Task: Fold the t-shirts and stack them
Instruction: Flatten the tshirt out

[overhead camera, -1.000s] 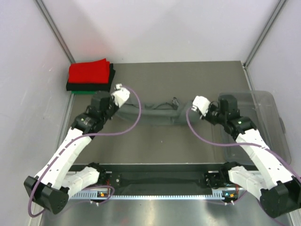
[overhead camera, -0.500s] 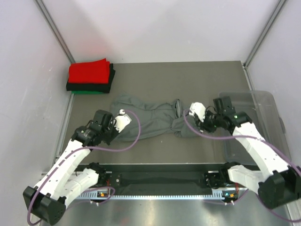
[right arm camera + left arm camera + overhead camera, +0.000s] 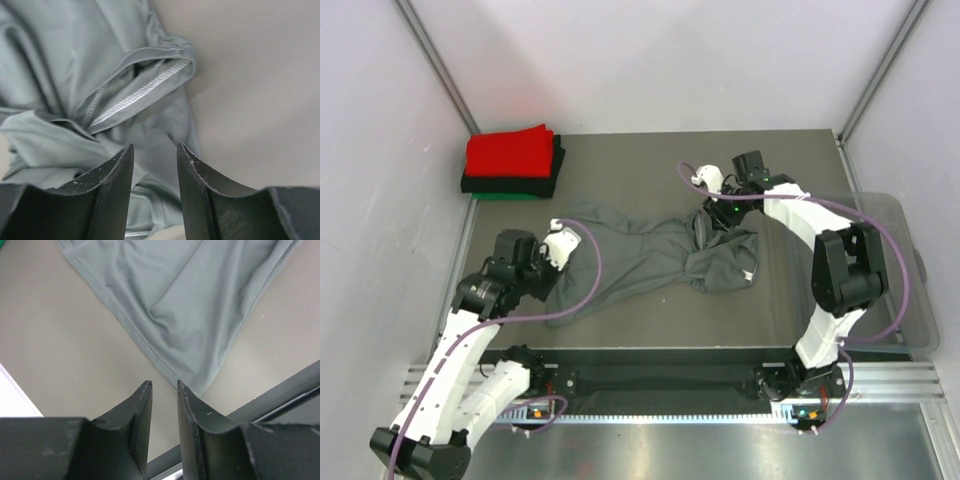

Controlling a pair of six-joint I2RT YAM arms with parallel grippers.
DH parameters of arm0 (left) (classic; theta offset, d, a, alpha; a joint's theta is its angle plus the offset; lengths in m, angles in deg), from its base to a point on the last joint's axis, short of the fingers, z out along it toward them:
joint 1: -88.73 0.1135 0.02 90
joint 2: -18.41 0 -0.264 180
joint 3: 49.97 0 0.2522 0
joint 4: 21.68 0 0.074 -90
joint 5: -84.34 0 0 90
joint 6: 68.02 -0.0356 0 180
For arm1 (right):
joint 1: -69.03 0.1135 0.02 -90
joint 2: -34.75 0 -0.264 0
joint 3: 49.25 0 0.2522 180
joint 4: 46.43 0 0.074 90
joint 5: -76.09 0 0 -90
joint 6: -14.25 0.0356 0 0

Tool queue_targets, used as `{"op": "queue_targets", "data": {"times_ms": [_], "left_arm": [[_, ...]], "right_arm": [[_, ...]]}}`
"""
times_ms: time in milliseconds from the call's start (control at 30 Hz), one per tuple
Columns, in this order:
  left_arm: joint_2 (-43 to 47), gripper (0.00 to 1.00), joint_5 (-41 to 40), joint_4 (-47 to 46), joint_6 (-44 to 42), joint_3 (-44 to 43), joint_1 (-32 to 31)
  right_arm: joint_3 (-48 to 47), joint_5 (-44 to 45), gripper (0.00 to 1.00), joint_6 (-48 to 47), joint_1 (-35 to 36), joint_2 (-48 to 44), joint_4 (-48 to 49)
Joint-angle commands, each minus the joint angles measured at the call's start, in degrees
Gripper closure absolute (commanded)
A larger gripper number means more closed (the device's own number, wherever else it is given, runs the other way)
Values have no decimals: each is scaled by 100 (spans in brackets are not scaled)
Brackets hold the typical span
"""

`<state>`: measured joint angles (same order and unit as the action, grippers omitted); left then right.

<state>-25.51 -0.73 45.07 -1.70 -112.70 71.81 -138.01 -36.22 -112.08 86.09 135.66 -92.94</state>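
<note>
The dark grey t-shirt (image 3: 650, 255) lies crumpled and partly spread in the middle of the table, its right end bunched. A folded stack with red on top (image 3: 510, 152), then black and green, sits at the back left. My left gripper (image 3: 546, 278) hovers at the shirt's left edge. In the left wrist view this gripper (image 3: 164, 385) is open by a narrow gap with nothing in it, just short of the shirt's hem corner (image 3: 190, 300). My right gripper (image 3: 715, 215) is open and empty above the bunched right end; in its wrist view (image 3: 155, 147) a stitched hem opening (image 3: 145, 85) lies just ahead.
A clear plastic bin (image 3: 890, 260) stands at the right edge of the table. A dark rail (image 3: 660, 380) runs along the near edge between the arm bases. Walls close in the left, back and right sides.
Both grippers opened and let go of the grey shirt, which dropped from a stretched band to the table. The left arm pulled back to the near left. The right arm swung toward the back.
</note>
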Motion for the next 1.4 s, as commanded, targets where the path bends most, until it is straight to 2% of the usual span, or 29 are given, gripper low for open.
{"op": "queue_targets", "data": {"times_ms": [0,267,367,433,667,767,900,1000,1367], "left_arm": [[112,68,35,36,30,37,76],[-2,67,87,-350,83,212,111],[-55,67,96,-421,74,143,111],[-81,66,105,-439,66,90,111],[-178,66,228,-334,144,-60,172],[-134,66,228,-237,127,-69,225],[-90,66,237,-202,92,10,286],[-99,66,254,-210,74,10,313],[-187,66,289,-368,48,90,322]], "right_arm": [[-462,235,60,-92,-89,-62,-29],[125,420,57,-628,-229,-992,-187],[363,202,56,-1023,-238,-1081,-502],[364,113,56,-963,-238,-1012,-495],[-611,-861,60,-261,-238,172,-530],[-1366,-1379,60,170,-273,875,-627],[-2710,-2154,60,1292,-396,1747,-758],[-3387,-2401,60,1568,-388,2275,-1004],[-3196,-2173,61,1533,-352,2460,-1137]]}}
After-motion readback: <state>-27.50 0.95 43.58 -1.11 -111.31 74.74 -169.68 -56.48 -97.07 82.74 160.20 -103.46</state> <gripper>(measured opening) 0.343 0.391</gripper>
